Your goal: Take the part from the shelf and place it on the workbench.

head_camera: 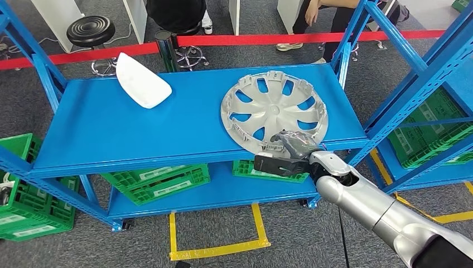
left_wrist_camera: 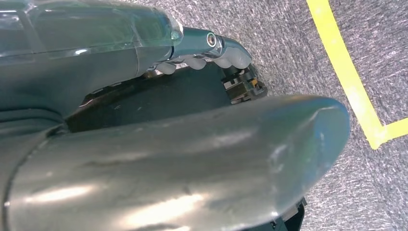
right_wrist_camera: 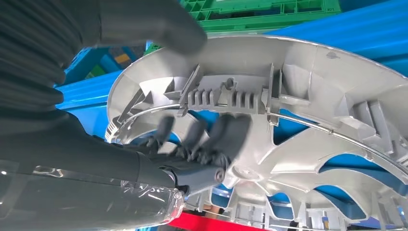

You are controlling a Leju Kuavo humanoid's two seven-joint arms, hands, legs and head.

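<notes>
A silver hubcap (head_camera: 273, 109) lies inner side up at the right of the blue shelf's top board (head_camera: 139, 128), its near rim at the front edge. My right hand (head_camera: 294, 146) is at that near rim. In the right wrist view the rim (right_wrist_camera: 226, 96) sits between the thumb (right_wrist_camera: 154, 26) on the outside and the fingers (right_wrist_camera: 211, 139) inside the cap, and the hand is closing on it. A white curved part (head_camera: 140, 82) rests at the back left of the same board. My left hand (left_wrist_camera: 192, 144) hangs over the grey floor and holds nothing.
Green crates (head_camera: 159, 181) sit on the lower shelf and at the left (head_camera: 19, 195). A second blue rack (head_camera: 429, 106) stands close on the right. Behind the shelf run a red barrier tape (head_camera: 268, 39), a stool (head_camera: 92, 30) and people's legs. Yellow tape (head_camera: 215, 248) marks the floor.
</notes>
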